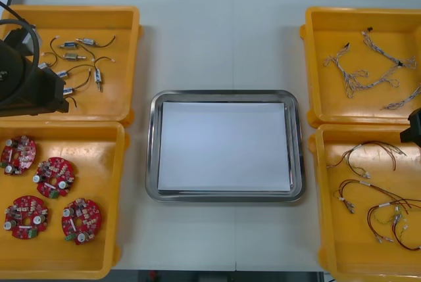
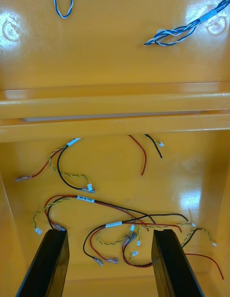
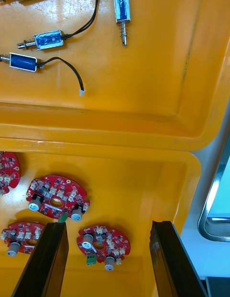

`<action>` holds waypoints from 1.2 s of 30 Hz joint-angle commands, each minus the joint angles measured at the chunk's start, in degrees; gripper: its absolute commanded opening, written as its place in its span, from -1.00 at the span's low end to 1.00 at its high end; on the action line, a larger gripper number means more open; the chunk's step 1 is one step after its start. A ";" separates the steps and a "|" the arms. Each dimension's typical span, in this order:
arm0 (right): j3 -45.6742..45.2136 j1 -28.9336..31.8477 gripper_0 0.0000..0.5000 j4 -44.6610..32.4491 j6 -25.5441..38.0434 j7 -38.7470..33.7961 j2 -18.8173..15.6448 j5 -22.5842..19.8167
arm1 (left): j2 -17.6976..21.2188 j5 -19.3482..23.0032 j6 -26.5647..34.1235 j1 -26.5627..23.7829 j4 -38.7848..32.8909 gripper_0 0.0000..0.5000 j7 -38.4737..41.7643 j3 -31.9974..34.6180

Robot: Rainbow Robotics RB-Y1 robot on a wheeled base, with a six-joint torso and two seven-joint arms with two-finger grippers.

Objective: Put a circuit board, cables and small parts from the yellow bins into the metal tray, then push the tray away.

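My left gripper [image 3: 106,227] is open above the near left yellow bin [image 1: 105,242], which holds several round red circuit boards [image 1: 56,177]. One board [image 3: 103,244] lies below the gap between its fingers and another [image 3: 57,198] lies just beyond. My right gripper [image 2: 110,234] is open over the near right bin [image 1: 329,229], above a tangle of red, yellow and black cables [image 2: 120,225]. The metal tray [image 1: 152,144], white inside, sits mid-table with nothing in it. The left arm [image 1: 29,81] and the right arm [image 1: 414,127] show at the table's sides.
The far left bin [image 1: 128,45] holds small metal parts [image 1: 72,55] with black leads. Twisted blue and white cables [image 1: 368,68] lie in the far right bin [image 1: 316,52]. The tray's rim [image 3: 215,201] lies past the left bin's corner. Bare table surrounds the tray.
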 commanded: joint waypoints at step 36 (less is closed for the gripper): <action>-1.86 -0.38 1.00 -1.39 -0.13 2.48 -0.13 0.41 | 0.24 0.37 -0.45 -1.59 -1.17 1.00 -2.61 1.72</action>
